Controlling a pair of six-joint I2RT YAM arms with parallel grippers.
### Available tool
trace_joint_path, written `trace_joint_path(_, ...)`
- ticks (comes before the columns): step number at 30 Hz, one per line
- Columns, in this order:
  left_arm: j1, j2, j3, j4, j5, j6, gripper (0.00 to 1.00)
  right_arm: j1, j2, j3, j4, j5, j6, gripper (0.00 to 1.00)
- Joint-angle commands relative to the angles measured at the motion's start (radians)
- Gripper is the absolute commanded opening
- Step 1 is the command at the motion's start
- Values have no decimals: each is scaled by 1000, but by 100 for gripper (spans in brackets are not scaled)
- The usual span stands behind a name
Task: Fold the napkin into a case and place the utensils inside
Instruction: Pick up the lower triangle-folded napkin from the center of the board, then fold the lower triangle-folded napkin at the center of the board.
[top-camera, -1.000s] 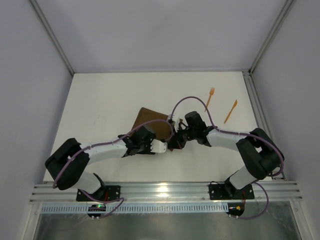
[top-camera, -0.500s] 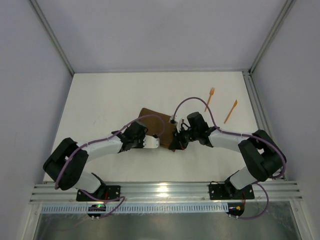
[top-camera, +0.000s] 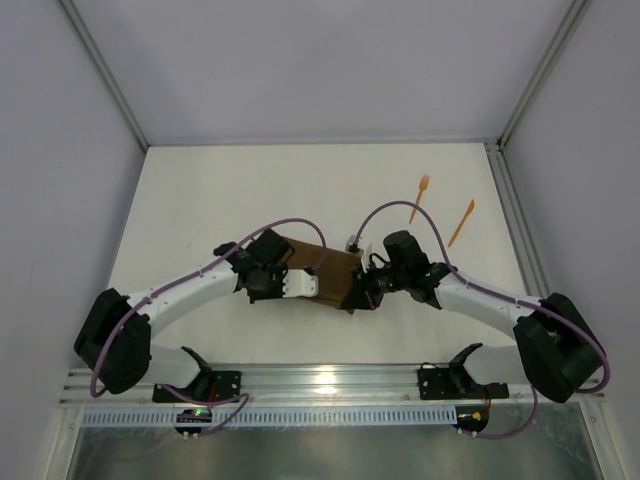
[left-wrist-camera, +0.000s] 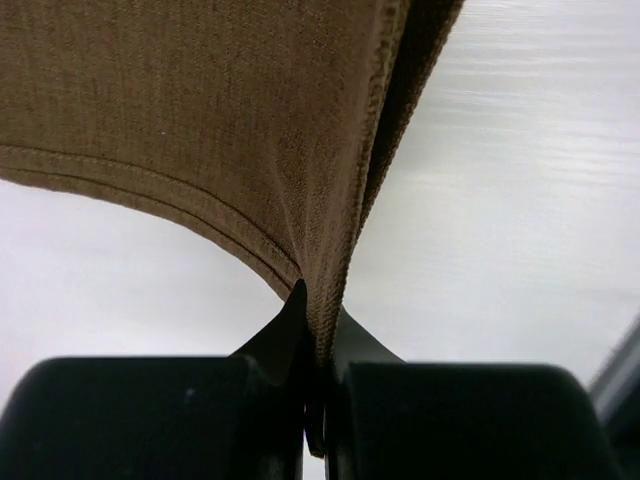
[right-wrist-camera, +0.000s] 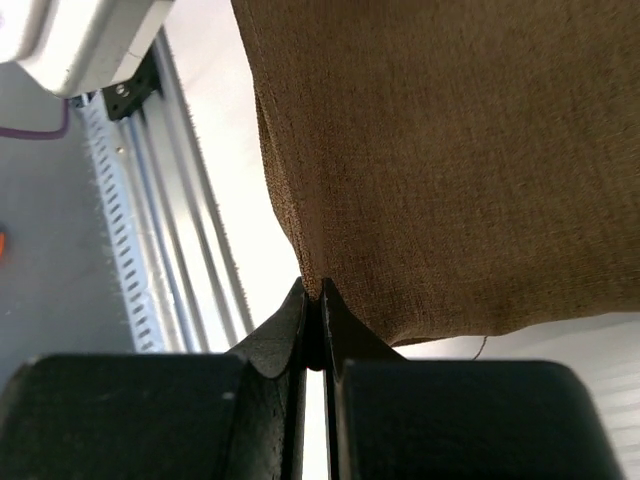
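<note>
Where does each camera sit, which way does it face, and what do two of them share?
Top external: above and behind the arms, looking down on the table; both arms, the napkin and two orange utensils show.
Left wrist: on the left arm, looking along the left tool, shut on the napkin's edge.
Right wrist: on the right arm, looking along the right tool, also shut on the napkin.
Shared: both wrist views show the brown napkin over the white table.
</note>
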Motion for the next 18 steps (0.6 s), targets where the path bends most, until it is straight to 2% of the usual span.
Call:
trace_joint_path(1,-27,-30,24,-260,73,-77,0,25,-88,-51,-79,-26,113,3)
trace_joint_path(4,-53,-13,92,-368,167,-126,0,37,-98,-95,-29,-94,241,3)
trace_joint_path(7,-42,34,162,-485,285,-110,0,33,-98,-142,31,-116,306,3)
trace_joint_path(12,-1,158,204,-559,272,43,0,-18,16,-91,31,-130,293,4)
trace_joint_path(15,59,286,298,-576,284,85,0,-47,79,-51,31,-138,288,9)
trace_joint_path(18,123,387,379,-594,299,137,0,-82,145,-16,83,-144,291,21)
